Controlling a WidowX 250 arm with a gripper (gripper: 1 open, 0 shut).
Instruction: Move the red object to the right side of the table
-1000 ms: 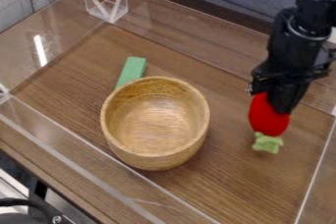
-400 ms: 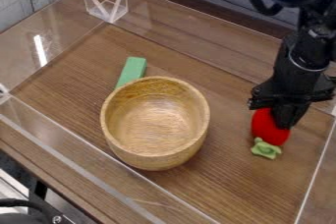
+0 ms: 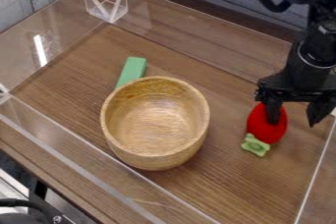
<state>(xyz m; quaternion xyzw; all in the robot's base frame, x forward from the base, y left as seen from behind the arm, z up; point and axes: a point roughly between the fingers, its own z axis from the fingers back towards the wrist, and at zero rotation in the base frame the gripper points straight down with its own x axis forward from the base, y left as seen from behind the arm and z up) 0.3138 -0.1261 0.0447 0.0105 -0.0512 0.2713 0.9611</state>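
Note:
The red object (image 3: 266,125) lies on the table (image 3: 79,66) near its right edge, its green leafy cap (image 3: 256,147) pointing toward the front. My gripper (image 3: 292,108) hangs just above and slightly behind it, open, one black finger in front of the toy's top, the other out to the right of it. Nothing is between the fingers. The toy rests on the wood, free of the gripper.
A wooden bowl (image 3: 156,121) stands in the middle, with a flat light-green strip (image 3: 130,72) behind it. Low clear acrylic walls (image 3: 309,184) edge the tabletop, close to the toy on the right. A clear folded stand (image 3: 105,4) sits at the back left.
The gripper carried the red object down to the tabletop, then opened and let it go. The toy now lies on the wood.

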